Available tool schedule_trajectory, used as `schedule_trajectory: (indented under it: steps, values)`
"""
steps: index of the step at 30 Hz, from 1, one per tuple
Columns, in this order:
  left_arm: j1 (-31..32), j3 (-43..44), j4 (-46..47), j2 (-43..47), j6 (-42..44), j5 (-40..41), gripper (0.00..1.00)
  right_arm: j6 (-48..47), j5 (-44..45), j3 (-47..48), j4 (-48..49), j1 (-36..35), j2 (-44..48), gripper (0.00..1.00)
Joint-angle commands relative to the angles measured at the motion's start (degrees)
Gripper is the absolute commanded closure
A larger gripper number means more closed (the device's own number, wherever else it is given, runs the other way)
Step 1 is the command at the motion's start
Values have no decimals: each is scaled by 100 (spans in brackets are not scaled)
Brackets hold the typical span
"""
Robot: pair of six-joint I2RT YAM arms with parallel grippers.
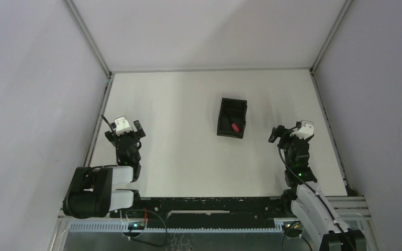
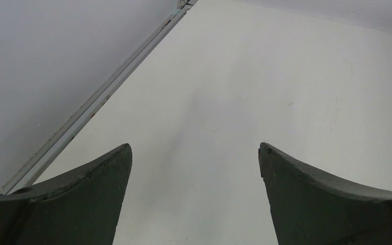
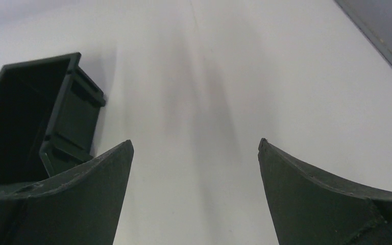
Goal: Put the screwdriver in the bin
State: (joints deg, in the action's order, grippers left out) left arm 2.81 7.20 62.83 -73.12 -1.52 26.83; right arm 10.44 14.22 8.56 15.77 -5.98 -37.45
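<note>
since the screwdriver (image 1: 235, 127) already lies inside the bin (image 3: 76, 107), just left of the right gripper (image 3: 195, 144) fingers, both that and the left gripper (image 2: 195, 145) stand spread and empty; any retreat should avoid nudging the bin wall.

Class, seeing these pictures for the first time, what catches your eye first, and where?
The black bin sits alone in the middle of the table, with the red handle of the screwdriver showing inside its near end. Either side, the left pincer and right pincer are open and empty, apart from the bin.
</note>
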Motion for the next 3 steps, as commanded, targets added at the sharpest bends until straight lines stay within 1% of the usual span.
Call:
schedule_trajectory:
  steps: [1,3]
  values:
    - [-28,282,116,18,12,-28,2,184,46,110,526,35,4,0]
    - [-34,278,113,19,11,-29,2,192,39,111,522,50,1,0]
